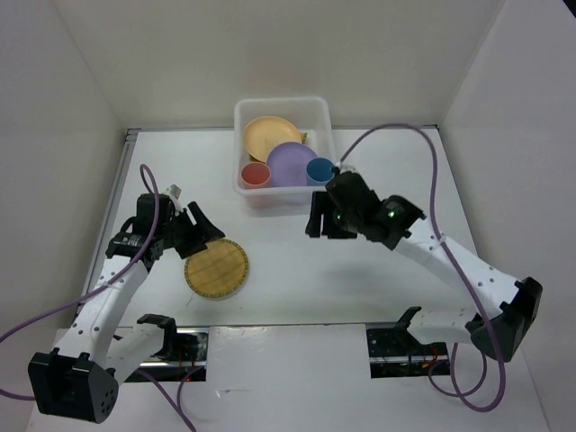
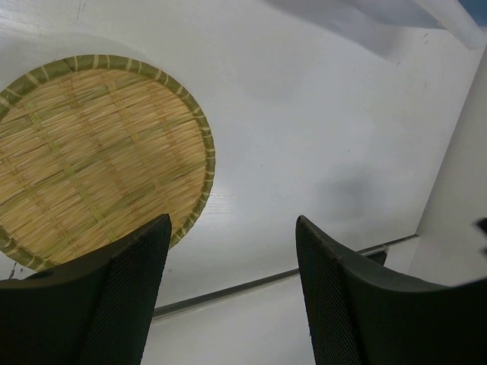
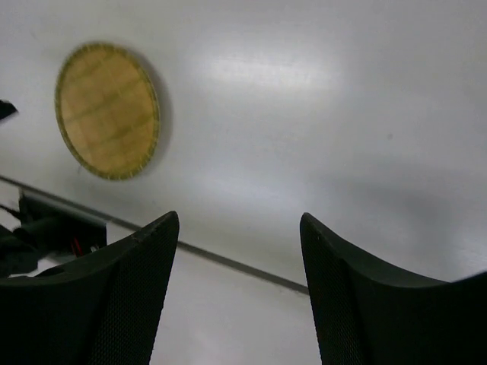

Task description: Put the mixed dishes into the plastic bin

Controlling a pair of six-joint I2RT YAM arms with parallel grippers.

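Note:
The plastic bin (image 1: 281,101) stands at the back centre. Inside it lie a pale orange plate (image 1: 268,135), a lavender plate (image 1: 291,164), a red cup (image 1: 256,175) and a blue cup (image 1: 319,170). One woven straw-coloured plate (image 1: 216,268) lies flat on the table, front left; it also shows in the left wrist view (image 2: 91,160) and the right wrist view (image 3: 106,110). My left gripper (image 1: 205,232) is open and empty well above the plate's far edge (image 2: 232,228). My right gripper (image 1: 324,225) is open and empty in front of the bin (image 3: 240,220). The second woven plate is mostly hidden.
White walls enclose the table on three sides. A metal strip (image 2: 266,281) runs along the table's near edge. A corner of the bin (image 2: 411,19) shows at the top right of the left wrist view. Purple cables trail from both arms.

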